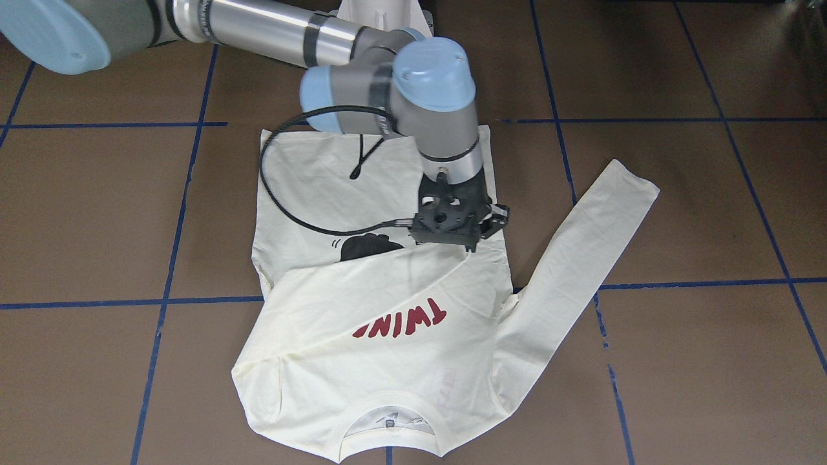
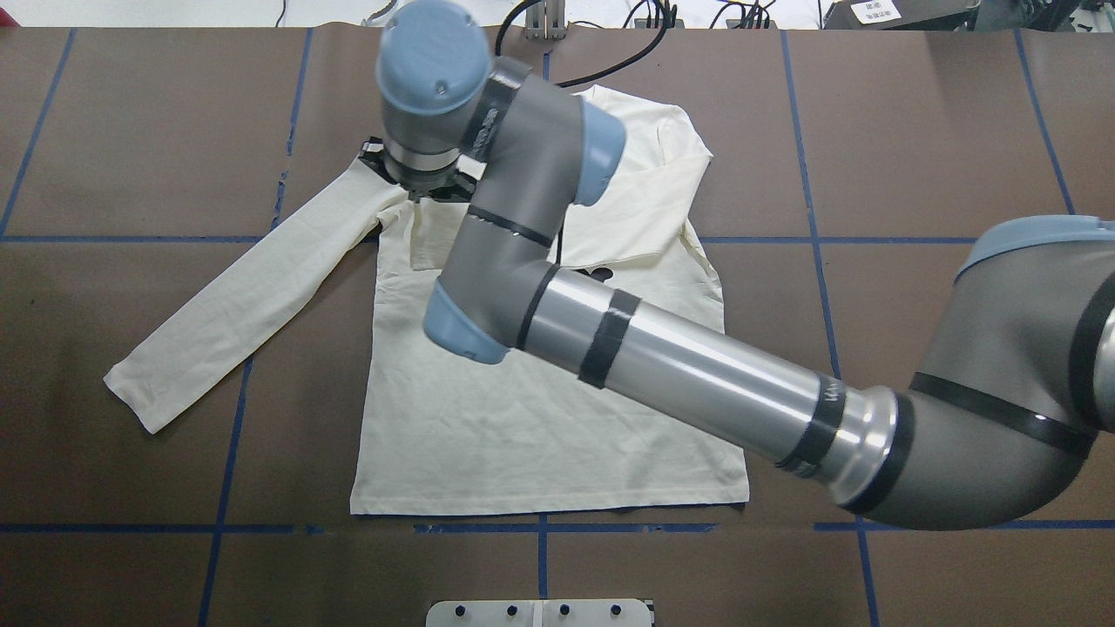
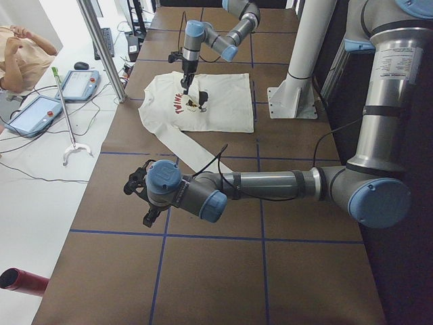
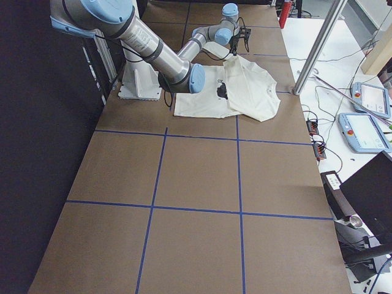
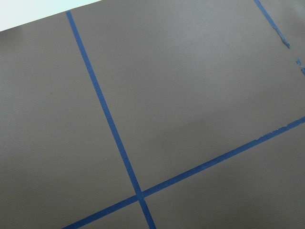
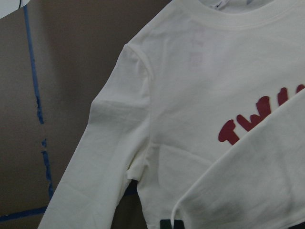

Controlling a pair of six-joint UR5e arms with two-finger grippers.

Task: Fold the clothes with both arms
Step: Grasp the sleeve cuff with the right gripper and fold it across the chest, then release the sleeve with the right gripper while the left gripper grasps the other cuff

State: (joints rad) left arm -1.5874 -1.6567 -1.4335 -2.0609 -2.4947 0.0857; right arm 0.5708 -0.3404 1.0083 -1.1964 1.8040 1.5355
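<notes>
Right gripper sits over the folded sleeve mid-frame, jaws hidden, can't tell; the left gripper is open and empty over bare table. Lifting carelessly could drag the sleeve askew across the shirt.

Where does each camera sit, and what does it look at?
Front-facing: across the table, looking steeply down; right arm over T-shirt.
Overhead: above and behind, looking forward; right arm too.
Exterior left: table's left end; left arm near.
Exterior right: right end; right arm near.
Left wrist: table, blue tape; no body.
Right wrist: close on T-shirt.
Shared: front-facing and right wrist show red lettering.
</notes>
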